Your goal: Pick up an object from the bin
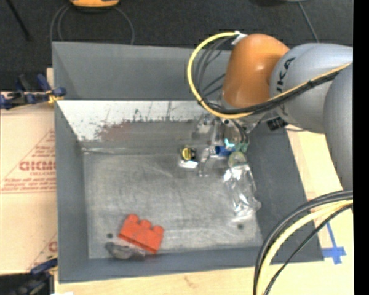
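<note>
The arm [313, 85] comes in from the right of the camera view, with its orange cover [252, 66] and a loop of yellow and black cables [200, 60] hanging over the back right part of the grey bin [67, 183]. Below the cover, the gripper [208, 160] is down low near the bin floor, close to the back wall. Its metal parts run together with the shiny things around it, so I cannot tell whether it is spread or pressed together, or whether it has anything in it.

Two things lie nearest to it. A small yellow and black thing [186, 154] sits on the floor just beside the gripper, on its left. A crumpled clear plastic wrapper [241, 192] lies just to the right and toward the front, with its upper end reaching up to the gripper; whether the two touch is not clear. A small blue and green bit [229, 146] shows right at the gripper. I cannot tell if it belongs to the robot or is a loose thing.

The other things are well apart from the gripper, in the front left corner. A red toy brick [141, 231] with studs lies tilted there, and a flat grey thing [120, 249] lies against its front left edge, partly under it. The middle of the floor between that corner and the gripper is bare, scuffed metal.
</note>
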You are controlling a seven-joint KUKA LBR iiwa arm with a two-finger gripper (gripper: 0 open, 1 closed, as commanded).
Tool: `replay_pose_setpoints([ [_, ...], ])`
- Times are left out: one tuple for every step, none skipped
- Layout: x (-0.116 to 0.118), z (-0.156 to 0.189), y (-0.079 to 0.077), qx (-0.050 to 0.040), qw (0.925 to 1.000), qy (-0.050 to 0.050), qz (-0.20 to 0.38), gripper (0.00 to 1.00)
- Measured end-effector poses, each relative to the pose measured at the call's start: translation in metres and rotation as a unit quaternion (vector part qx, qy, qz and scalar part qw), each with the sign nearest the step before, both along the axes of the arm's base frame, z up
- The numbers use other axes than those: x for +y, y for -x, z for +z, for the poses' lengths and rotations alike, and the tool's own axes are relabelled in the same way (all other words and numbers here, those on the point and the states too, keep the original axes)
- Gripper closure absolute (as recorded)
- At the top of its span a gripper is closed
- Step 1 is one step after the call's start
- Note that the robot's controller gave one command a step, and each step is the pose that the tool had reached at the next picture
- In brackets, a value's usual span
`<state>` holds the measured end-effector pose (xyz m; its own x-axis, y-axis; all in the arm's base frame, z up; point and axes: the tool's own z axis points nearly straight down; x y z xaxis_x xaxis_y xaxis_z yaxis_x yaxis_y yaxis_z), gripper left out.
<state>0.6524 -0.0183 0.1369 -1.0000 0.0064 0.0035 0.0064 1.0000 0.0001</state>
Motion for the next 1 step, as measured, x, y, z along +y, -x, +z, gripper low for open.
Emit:
replay_pose_setpoints([
  [-0.0094,-0.0499,0.0145,-0.0086,0.9910,-0.001,-0.134,0.00],
])
